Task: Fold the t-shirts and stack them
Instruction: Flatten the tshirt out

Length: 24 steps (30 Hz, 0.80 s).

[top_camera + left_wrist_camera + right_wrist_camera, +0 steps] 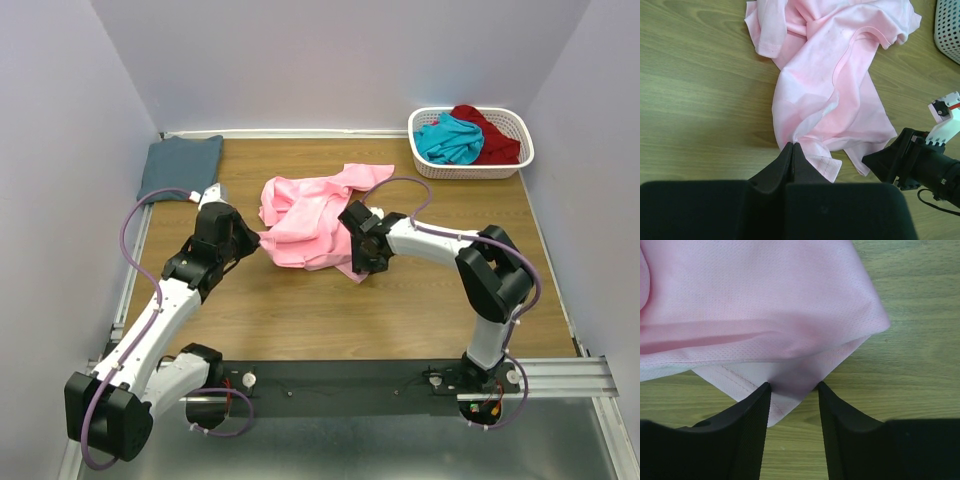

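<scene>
The pink shirt (310,215) is left crumpled in the middle of the table (300,320). Its edge at 8 o'clock is pinched tight by the left gripper (792,146). Its corner at 4 o'clock is seen between the parted jaws of the right gripper (794,387), not squeezed. A blue-grey shirt (180,165) is laid at 10 o'clock. A teal shirt (448,140) and a dark red shirt (495,140) are kept in the basket (470,172) at 2 o'clock.

Robot lab test cell: plain walls (350,50) round wood tabletop (330,320), L arm (165,300) & R arm (440,240) on metal rail (570,372).
</scene>
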Tool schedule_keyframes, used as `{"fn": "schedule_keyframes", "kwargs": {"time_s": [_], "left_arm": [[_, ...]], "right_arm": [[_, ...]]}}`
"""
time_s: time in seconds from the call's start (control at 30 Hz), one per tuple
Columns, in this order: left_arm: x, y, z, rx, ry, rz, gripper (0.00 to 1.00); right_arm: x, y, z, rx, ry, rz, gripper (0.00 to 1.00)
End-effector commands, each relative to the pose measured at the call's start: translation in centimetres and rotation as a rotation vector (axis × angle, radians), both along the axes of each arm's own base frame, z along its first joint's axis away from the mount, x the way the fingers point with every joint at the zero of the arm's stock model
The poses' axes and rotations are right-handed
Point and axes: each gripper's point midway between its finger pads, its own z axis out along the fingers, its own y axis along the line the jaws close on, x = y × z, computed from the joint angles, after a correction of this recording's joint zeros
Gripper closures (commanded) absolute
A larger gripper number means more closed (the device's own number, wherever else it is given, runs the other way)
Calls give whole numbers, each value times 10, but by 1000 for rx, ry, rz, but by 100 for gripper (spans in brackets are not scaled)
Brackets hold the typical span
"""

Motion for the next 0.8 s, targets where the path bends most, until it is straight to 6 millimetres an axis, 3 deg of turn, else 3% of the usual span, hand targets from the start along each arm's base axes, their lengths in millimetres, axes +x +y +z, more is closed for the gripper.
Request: {"fn": "schedule_keyframes", "kwargs": {"time_s": [0.0,0.13,0.23,0.27,0.33,0.37,0.43,0.47,0.5,0.53,0.57,0.63,0.67,0.73,0.77], "left_arm": [[5,6,15,-5,-50,35,100],[9,20,24,10,-77,105,100],[18,32,33,28,-88,143,100],[23,41,39,37,-100,173,100],[30,52,44,49,-105,203,100],[37,55,56,46,-131,211,100],[50,74,62,52,-134,260,100],[55,78,68,50,-143,261,100],[64,85,89,40,-180,277,100],[71,94,93,35,-174,298,100],[78,100,117,26,-219,317,100],[86,104,137,16,-244,328,100],[88,121,166,11,-300,374,100],[88,133,194,12,-352,405,100],[84,141,225,16,-414,430,100]], "right_arm": [[-25,-14,-27,-92,110,-13,56],[-30,-16,-30,-96,131,8,75],[-26,-31,-25,-158,89,16,92],[-23,-45,-22,-219,59,24,99],[-15,-68,-17,-293,28,14,99],[-8,-88,-10,-379,-7,20,99],[6,-120,4,-468,-44,-11,99],[20,-138,24,-549,-106,-18,99],[30,-149,36,-586,-140,-33,99],[40,-168,49,-629,-164,-72,99],[59,-181,82,-698,-253,-99,99],[76,-201,120,-773,-329,-154,99],[89,-210,157,-834,-402,-193,99],[101,-220,196,-866,-468,-252,99],[104,-231,216,-912,-487,-277,99]]}}
